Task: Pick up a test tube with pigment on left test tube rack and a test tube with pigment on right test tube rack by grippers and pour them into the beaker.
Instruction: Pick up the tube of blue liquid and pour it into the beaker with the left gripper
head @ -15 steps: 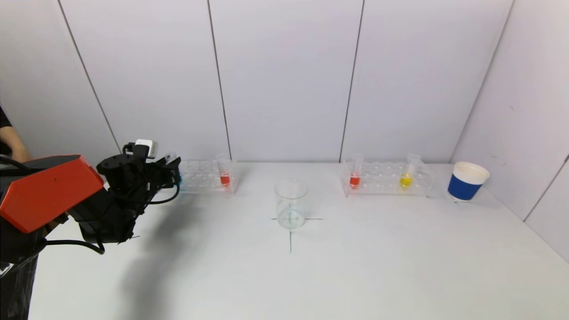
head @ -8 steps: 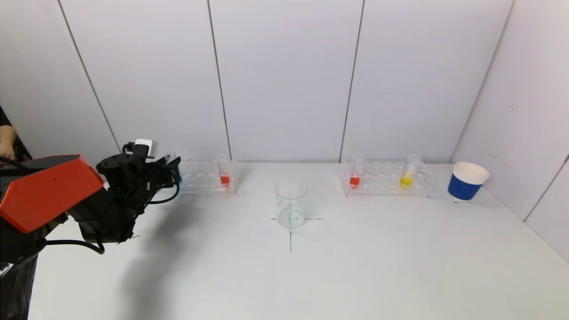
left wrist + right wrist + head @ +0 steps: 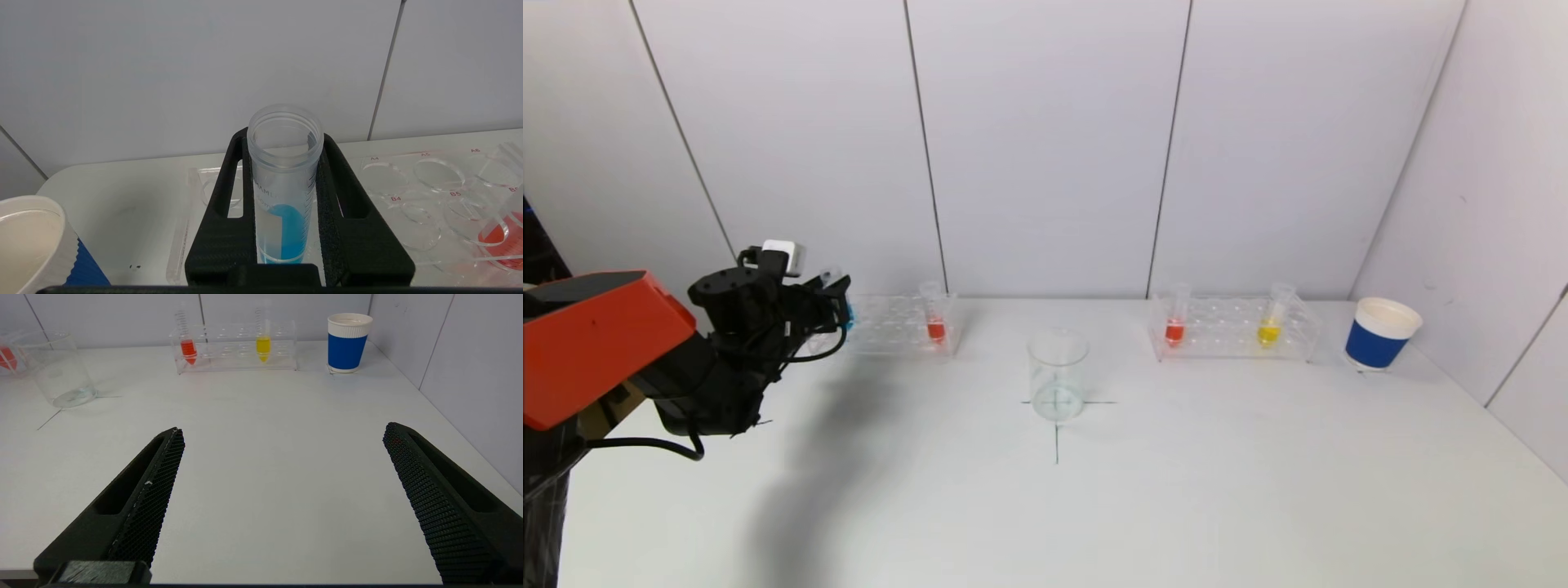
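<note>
We note the left gripper (image 3: 284, 212) clamped on the blue-pigment test tube (image 3: 283, 179), long axis upright, open mouth up, blue liquid low in the tube. It sits at the left end of the left test tube rack (image 3: 894, 325), at about 10 o'clock from the beaker (image 3: 1058, 374). We see the right gripper (image 3: 282, 437) spread wide, well above the table (image 3: 261, 465), with the right test tube rack (image 3: 235, 345) at its 12 o'clock.

A lab bench setup: clear test tube racks (image 3: 900, 323) at 11 o'clock and (image 3: 1232, 328) at 1 o'clock, a glass beaker (image 3: 1058, 374) on a white table (image 3: 1176, 490), plain panelled walls (image 3: 1045, 147).
</note>
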Robot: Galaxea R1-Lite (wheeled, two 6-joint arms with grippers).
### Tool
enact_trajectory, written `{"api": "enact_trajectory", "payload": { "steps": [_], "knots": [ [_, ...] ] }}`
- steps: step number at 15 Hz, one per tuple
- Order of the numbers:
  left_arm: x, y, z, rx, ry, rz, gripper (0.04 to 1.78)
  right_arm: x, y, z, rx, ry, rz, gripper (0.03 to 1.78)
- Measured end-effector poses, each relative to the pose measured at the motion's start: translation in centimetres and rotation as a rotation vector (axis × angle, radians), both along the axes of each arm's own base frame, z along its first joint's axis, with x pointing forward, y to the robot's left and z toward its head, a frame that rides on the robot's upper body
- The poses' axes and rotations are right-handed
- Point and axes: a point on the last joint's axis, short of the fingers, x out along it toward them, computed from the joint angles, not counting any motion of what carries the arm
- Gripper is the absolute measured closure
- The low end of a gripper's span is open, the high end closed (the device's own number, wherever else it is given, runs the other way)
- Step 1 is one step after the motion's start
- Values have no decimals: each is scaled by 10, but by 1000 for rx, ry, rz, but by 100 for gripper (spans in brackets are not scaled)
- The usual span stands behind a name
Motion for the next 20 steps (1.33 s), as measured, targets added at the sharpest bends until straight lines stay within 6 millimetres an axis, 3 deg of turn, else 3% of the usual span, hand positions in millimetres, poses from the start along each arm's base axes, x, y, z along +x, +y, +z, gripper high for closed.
{"api": "enact_trajectory", "payload": {
  "steps": [6, 11, 20],
  "knots": [
    [-3, 0, 37, 1, -8, 0, 138, 0, 0, 0, 0, 0, 0, 4],
    [-9, -8, 82, 1, -15, -14, 138, 0, 0, 0, 0, 0, 0, 4],
    [-33, -53, 160, 7, -21, -116, 138, 0, 0, 0, 0, 0, 0, 4]
  ]
}}
